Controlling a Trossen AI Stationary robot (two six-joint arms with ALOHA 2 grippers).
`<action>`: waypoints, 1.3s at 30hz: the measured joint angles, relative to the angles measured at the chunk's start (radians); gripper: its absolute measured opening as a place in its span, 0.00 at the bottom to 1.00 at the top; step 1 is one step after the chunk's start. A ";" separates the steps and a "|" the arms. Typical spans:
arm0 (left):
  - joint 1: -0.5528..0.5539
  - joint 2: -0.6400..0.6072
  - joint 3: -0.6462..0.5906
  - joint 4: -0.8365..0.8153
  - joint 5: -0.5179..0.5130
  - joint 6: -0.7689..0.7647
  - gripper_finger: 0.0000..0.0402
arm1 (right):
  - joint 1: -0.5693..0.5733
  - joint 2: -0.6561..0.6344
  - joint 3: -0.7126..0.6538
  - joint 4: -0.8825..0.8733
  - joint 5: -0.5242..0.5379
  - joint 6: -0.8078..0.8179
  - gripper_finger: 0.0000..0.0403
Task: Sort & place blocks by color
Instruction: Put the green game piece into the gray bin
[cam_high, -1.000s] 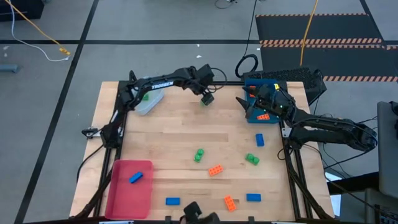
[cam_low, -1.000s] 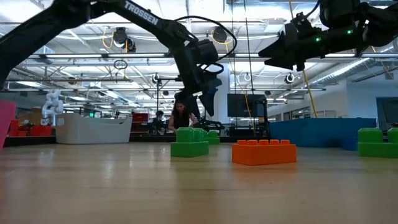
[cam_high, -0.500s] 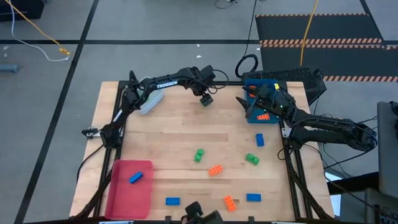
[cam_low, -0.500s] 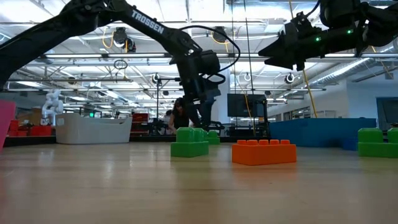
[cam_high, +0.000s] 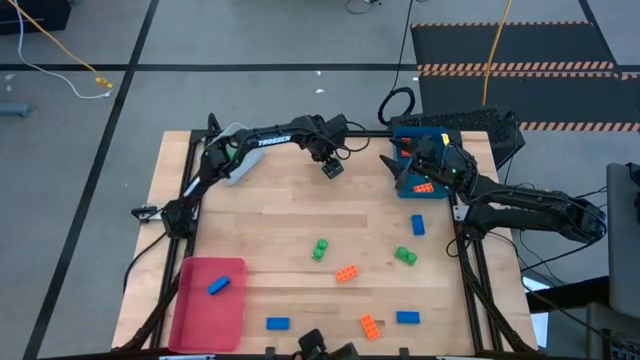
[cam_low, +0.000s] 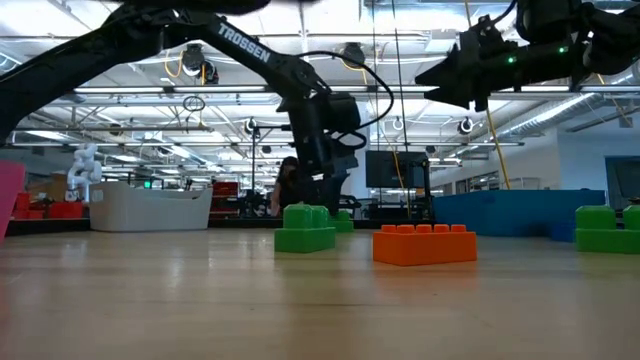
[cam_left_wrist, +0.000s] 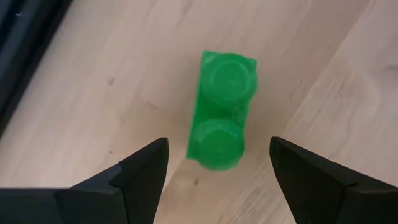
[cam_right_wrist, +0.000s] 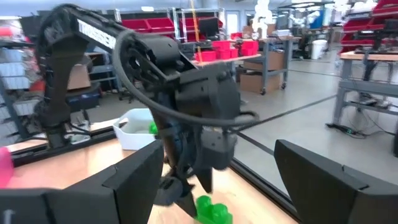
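A green two-stud block lies flat on the wood near the table's far edge. My left gripper stands just above it, pointing steeply down and open, with one finger on each side of the block and a clear gap to both. The right wrist view shows the same green block under that gripper. My right gripper waits open and level above the blue tray. More blocks lie nearer: green, orange, green and blue.
A pale tray holding a green piece stands at the far left. A red tray with a blue block sits at the near left. Blue, orange and blue blocks lie along the near edge. An orange block rests in the blue tray.
My left gripper has come down toward the green block at the far edge, shifting slightly toward the table's near side and tipping more steeply downward. My right arm has kept still.
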 joint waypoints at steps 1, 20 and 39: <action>0.000 0.002 0.000 0.001 0.000 -0.003 0.69 | 0.000 0.000 0.000 0.005 -0.003 0.001 0.75; -0.018 0.003 -0.010 0.033 -0.101 -0.025 0.51 | 0.001 0.000 0.000 0.007 -0.004 0.009 0.75; -0.020 0.003 -0.010 0.036 -0.125 0.013 0.35 | 0.001 0.000 0.000 0.012 -0.004 0.006 0.75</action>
